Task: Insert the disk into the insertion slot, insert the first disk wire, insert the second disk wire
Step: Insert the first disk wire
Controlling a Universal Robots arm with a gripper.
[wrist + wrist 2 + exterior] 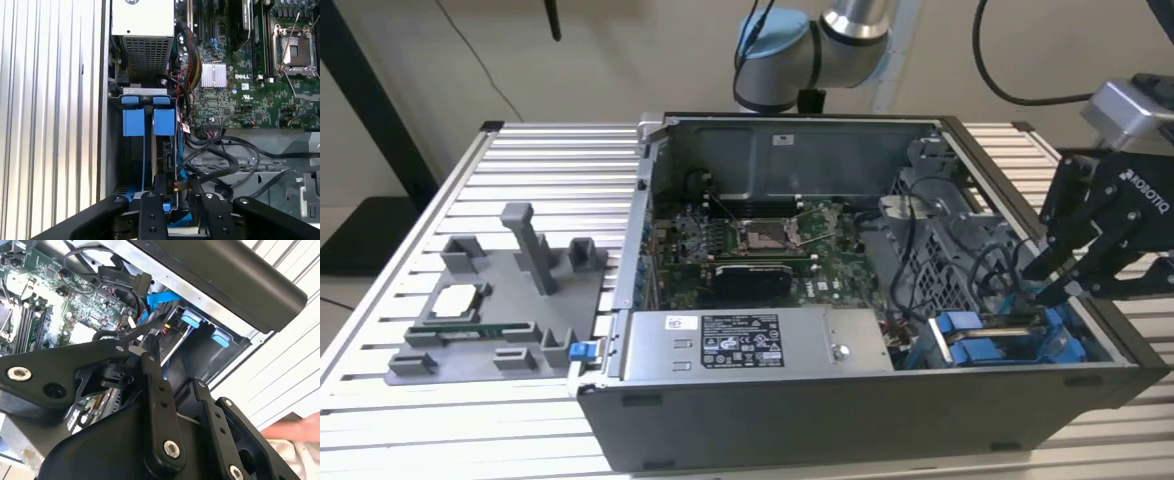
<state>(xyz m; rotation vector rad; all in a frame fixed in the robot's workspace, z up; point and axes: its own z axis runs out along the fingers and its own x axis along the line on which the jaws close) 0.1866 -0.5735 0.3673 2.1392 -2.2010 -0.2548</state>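
The gripper (pixel 1051 288) hangs above the open case's edge, at the corner on the exterior view's right. Its fingers (pixel 150 210) are a little apart and clamp nothing. In the first wrist view a black plug (pixel 174 186) with red and yellow leads sits in the narrow gap between them, at the near end of the disk (pixel 166 150); whether plug and disk touch cannot be told. The disk stands on edge in the drive bay (pixel 145 91), straight ahead of the fingertips. Its blue tab (pixel 164 122) is at the end far from them, with a second blue tab (pixel 133 122) just beside it. A blue cable (pixel 162 297) runs beyond the fingertips, and black cables (pixel 225 160) loop off to one side of them. Past the tabs, farther from the fingers, sits the power supply (pixel 142 20), with the motherboard (pixel 235 85) beside it. The case rests on a slatted table (pixel 547 150), where a grey fixture (pixel 494 300) stands well apart from the fingers.
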